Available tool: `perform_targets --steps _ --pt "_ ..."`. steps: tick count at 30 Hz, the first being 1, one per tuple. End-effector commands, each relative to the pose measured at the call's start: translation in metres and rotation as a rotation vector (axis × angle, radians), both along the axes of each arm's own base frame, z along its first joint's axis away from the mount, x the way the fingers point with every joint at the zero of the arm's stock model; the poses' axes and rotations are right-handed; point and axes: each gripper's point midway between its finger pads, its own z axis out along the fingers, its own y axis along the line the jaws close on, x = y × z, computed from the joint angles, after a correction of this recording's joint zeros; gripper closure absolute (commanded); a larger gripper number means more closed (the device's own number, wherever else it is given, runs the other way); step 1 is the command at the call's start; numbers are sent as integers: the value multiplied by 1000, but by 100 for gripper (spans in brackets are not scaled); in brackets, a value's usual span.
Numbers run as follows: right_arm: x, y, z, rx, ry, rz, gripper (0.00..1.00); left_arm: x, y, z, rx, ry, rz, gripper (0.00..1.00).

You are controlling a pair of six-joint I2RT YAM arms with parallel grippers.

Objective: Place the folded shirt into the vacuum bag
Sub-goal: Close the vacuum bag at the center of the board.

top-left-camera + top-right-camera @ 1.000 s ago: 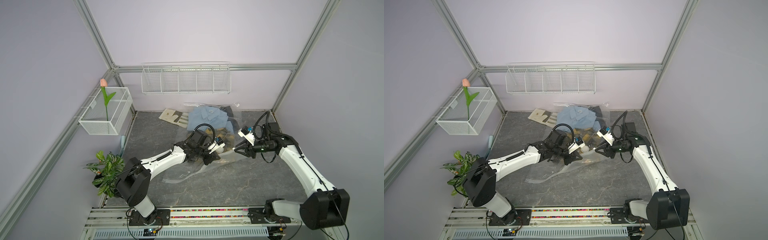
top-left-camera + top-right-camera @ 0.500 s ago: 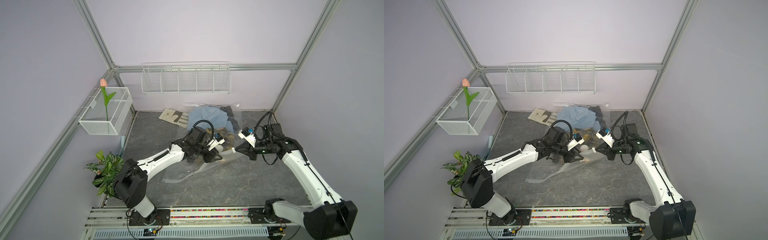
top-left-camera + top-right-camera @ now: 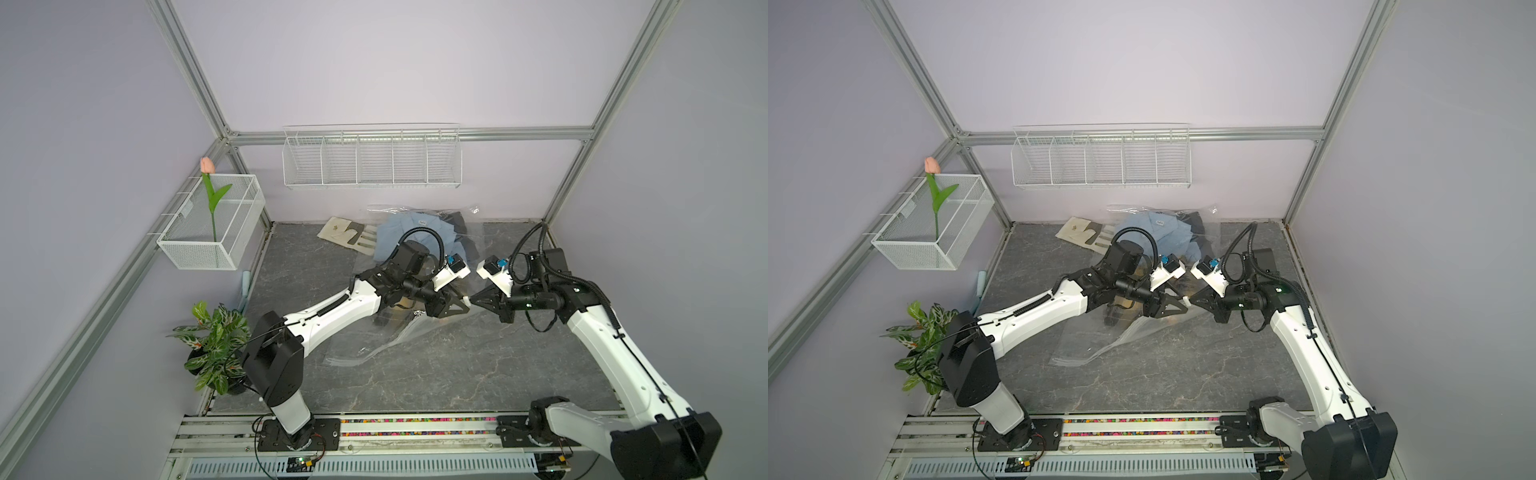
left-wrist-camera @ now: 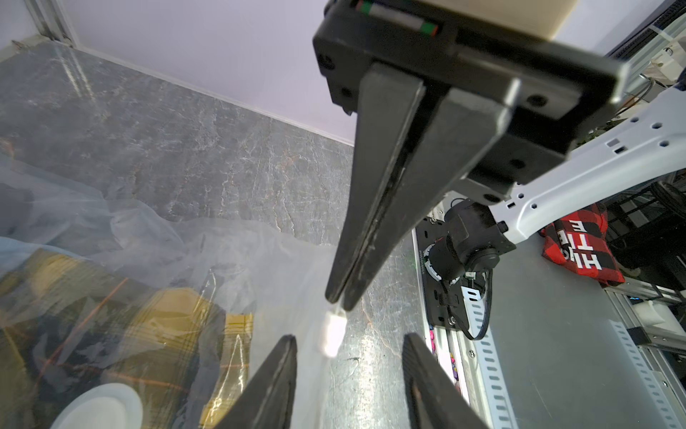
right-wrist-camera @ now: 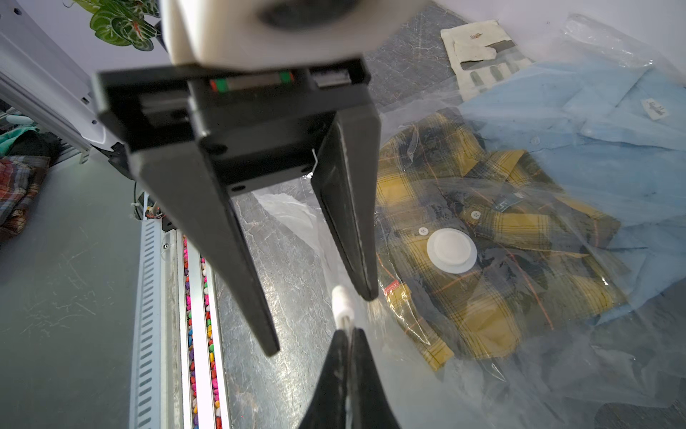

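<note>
My right gripper (image 5: 347,330) is clenched on the vacuum bag (image 5: 445,390) edge, right at the white slider clip (image 5: 341,302). My left gripper (image 4: 349,338) is released, fingers spread either side of that clip; I can't tell if they touch it. In both top views I only see the two tips meeting well above the table (image 3: 457,374), and the left arm hides most of the bag's contents. The right wrist view shows the folded shirt (image 5: 482,208), yellow plaid, inside the bag under the round valve (image 5: 451,250), with a blue shirt (image 5: 594,130) behind it.
</note>
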Motion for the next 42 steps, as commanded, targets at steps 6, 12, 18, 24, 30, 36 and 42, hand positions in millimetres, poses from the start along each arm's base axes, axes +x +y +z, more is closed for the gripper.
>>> perform_targets --steps 6,12,18,24,30,36,42 --pt "-8 5 11 31 -6 33 93 12 -20 17 -70 -29 -5 61" --pt "-8 4 10 27 -10 28 93 15 -22 17 -66 -33 0 77" --pt "-5 6 18 54 -31 18 93 16 -18 1 -13 -38 9 90" --pt "-5 5 20 61 -48 6 93 22 -12 -12 29 -51 36 95" --pt "-1 0 22 72 -63 -17 93 32 -3 -27 93 -55 78 99" --pt "3 -5 20 58 -75 -44 93 37 7 -39 154 -46 130 100" --pt "6 -8 24 57 -106 -60 93 34 27 -55 268 -49 169 100"
